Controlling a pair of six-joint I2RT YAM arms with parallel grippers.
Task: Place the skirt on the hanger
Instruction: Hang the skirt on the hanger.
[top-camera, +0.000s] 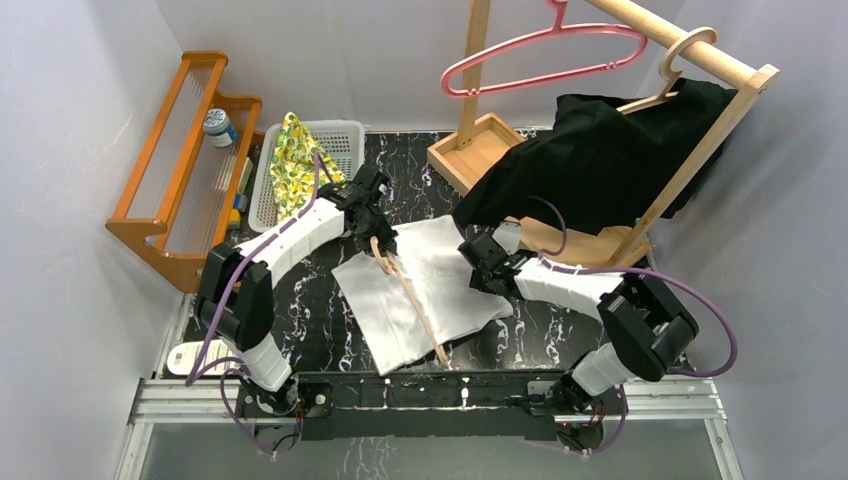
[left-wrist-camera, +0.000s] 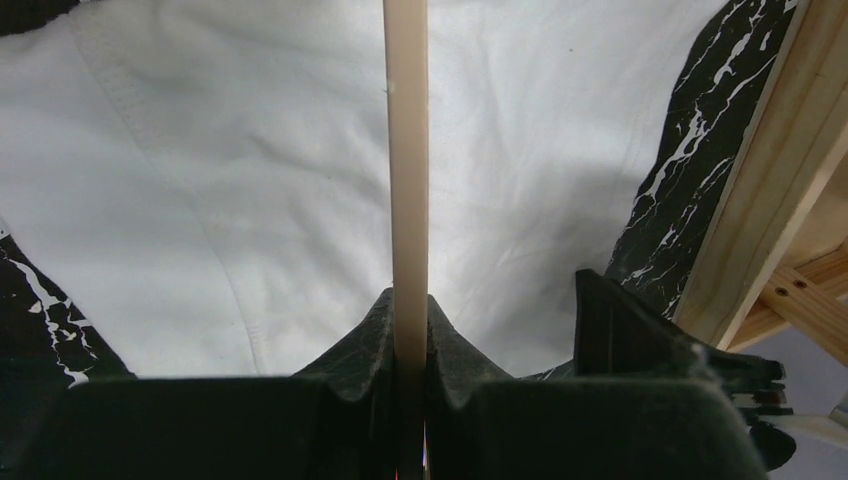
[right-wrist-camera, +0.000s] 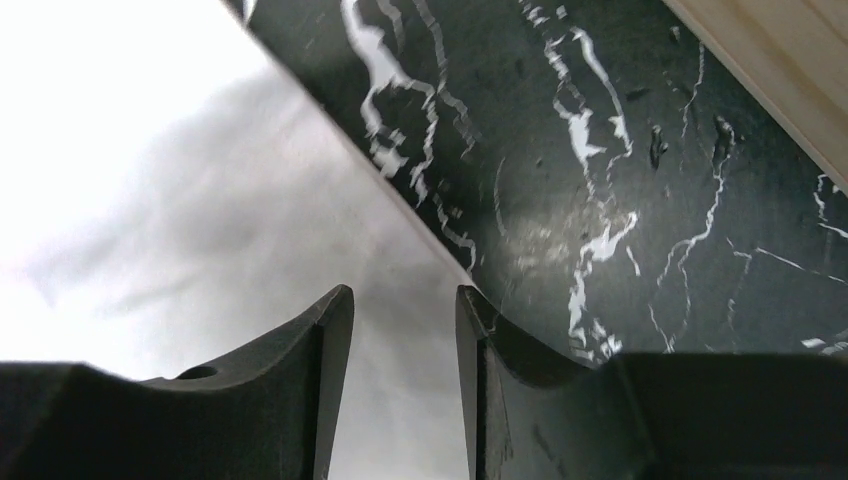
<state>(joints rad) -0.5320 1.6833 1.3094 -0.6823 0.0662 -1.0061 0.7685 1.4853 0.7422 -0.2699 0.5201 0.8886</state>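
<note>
Wooden hanger (left-wrist-camera: 406, 150) clamped in left tool (left-wrist-camera: 408, 335), atop skirt (left-wrist-camera: 200, 200).

White skirt (top-camera: 440, 262), pale wooden hanger (top-camera: 415, 305), black table (top-camera: 310, 300) with white marble veins, yellow lemon-print cloth (top-camera: 290, 160), black garment (top-camera: 600, 160)

Bright even light, soft shadows; right wrist view overexposed at its left

White skirt (top-camera: 450, 265) flat on the dark marble table (top-camera: 310, 310), wooden hanger (top-camera: 415, 305) diagonally across it
</note>
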